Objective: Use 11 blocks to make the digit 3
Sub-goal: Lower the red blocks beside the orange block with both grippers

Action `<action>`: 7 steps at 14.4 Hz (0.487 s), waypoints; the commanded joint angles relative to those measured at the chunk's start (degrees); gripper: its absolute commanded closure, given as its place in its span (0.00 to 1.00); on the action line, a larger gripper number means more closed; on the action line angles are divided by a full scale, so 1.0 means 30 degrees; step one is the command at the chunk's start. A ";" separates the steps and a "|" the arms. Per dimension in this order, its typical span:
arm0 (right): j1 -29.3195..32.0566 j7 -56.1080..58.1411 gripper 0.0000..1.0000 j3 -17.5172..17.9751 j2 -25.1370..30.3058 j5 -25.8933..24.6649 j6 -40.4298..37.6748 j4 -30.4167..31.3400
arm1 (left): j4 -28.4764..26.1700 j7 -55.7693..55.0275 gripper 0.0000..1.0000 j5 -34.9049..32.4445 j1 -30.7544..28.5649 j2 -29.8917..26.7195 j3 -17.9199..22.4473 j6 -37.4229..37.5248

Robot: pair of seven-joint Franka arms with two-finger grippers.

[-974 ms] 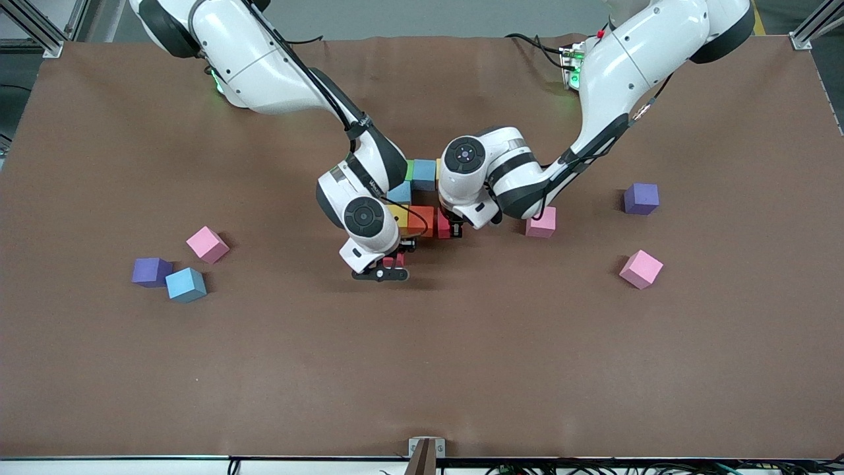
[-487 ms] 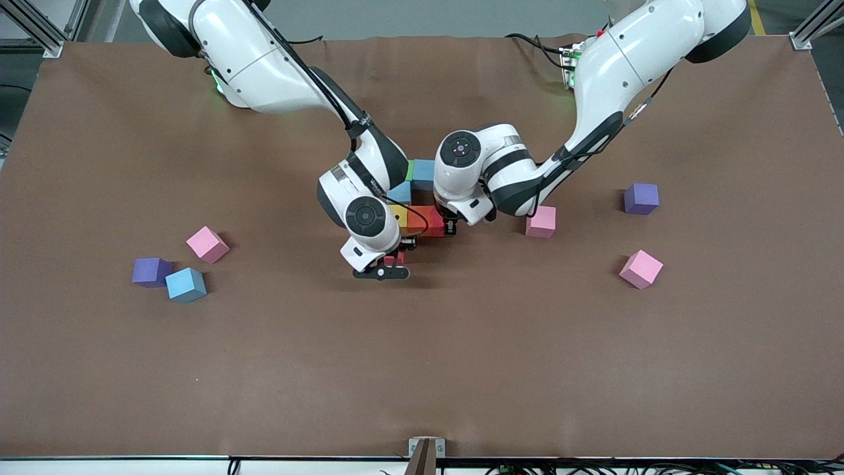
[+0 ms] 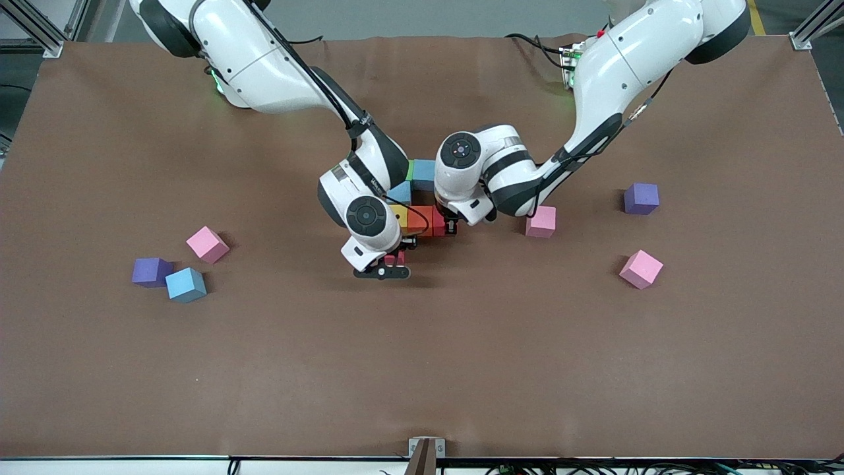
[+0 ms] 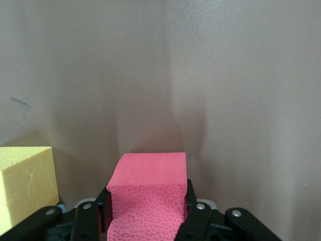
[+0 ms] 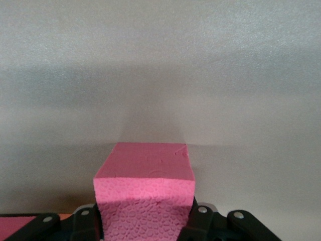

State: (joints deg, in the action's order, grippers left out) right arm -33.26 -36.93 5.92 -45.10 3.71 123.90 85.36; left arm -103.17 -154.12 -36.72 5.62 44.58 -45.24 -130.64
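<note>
My left gripper (image 3: pixel 448 226) is shut on a red block (image 3: pixel 439 221) that stands against the orange block (image 3: pixel 420 220) in the cluster. The cluster also holds a yellow block (image 3: pixel 397 213), two light blue blocks (image 3: pixel 424 173) and a green one (image 3: pixel 409 170), partly hidden by the arms. In the left wrist view the red block (image 4: pixel 148 170) fills my left gripper (image 4: pixel 146 201), with a yellow block (image 4: pixel 25 186) beside it. My right gripper (image 3: pixel 390 260) is shut on a deep pink block (image 5: pixel 145 165), low over the table just by the yellow block.
Loose pink blocks lie at the left arm's end (image 3: pixel 541 221) (image 3: pixel 641 268) with a purple cube (image 3: pixel 641 198). Toward the right arm's end lie a pink block (image 3: pixel 208 244), a light blue block (image 3: pixel 185 284) and a purple cube (image 3: pixel 151 271).
My left gripper has barely moved. My right gripper with its pink block has barely moved.
</note>
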 commanded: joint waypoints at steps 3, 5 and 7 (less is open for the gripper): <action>-0.0194 0.0182 0.50 -0.0040 0.0559 0.0404 -0.0021 0.0961 | -0.0004 -0.0394 0.53 -0.0417 0.0091 0.0168 0.0110 -0.0311; -0.0223 0.0416 0.50 -0.0040 0.0559 0.0403 0.0008 0.0961 | -0.0003 -0.0394 0.49 -0.0417 0.0091 0.0199 0.0110 -0.0311; -0.0223 0.0505 0.50 -0.0040 0.0559 0.0375 0.0008 0.0961 | -0.0003 -0.0336 0.30 -0.0417 0.0091 0.0199 0.0110 -0.0311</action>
State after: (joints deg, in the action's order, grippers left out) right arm -33.26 -36.45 5.95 -45.08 3.71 123.82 85.36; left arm -103.17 -154.13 -36.72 5.60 44.99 -45.19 -130.80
